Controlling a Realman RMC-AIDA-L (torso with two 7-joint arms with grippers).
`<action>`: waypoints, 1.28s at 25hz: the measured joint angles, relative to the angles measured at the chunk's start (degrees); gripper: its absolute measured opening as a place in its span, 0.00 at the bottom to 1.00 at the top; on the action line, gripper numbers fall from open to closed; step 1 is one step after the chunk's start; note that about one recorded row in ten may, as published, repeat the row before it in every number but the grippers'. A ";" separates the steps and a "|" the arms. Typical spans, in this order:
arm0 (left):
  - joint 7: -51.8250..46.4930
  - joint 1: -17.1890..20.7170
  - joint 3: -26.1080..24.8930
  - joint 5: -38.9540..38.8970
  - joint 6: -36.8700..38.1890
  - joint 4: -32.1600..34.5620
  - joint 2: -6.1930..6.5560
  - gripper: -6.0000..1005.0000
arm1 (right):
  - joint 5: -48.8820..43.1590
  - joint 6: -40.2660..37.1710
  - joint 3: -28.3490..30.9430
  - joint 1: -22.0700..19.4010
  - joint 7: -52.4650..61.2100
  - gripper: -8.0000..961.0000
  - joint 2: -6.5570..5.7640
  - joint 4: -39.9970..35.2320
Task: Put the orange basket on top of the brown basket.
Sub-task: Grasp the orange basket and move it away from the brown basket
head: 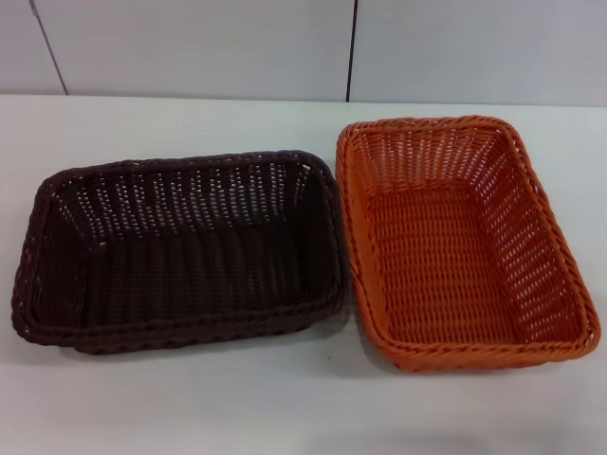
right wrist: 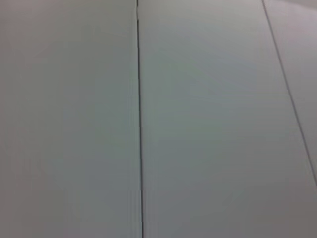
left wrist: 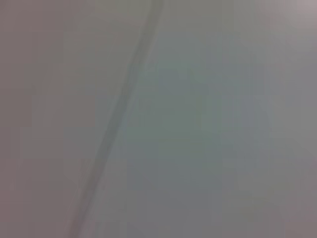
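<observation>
Neither arm nor gripper in head view; wrist views show no jaws.

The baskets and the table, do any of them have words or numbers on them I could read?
None: no words, labels, brands, numbers or signs show anywhere.
The orange basket: plain weave, no tag.
The brown basket: plain weave, no tag.
The white table: blank.
Both wrist views show only blank panels with seams.

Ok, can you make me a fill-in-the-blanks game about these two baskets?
1. The orange basket sits to the ____ of the brown basket.
2. Both baskets rest on a ____ table.
3. Inside, both baskets are ____.
4. No robot ____ shows in the head view.

Missing words: right; white; empty; gripper
</observation>
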 joint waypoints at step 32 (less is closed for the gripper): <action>12.02 9.36 -0.05 -4.41 -8.14 13.98 0.59 0.80 | -0.52 38.61 14.62 -11.78 -42.67 0.76 -4.81 62.46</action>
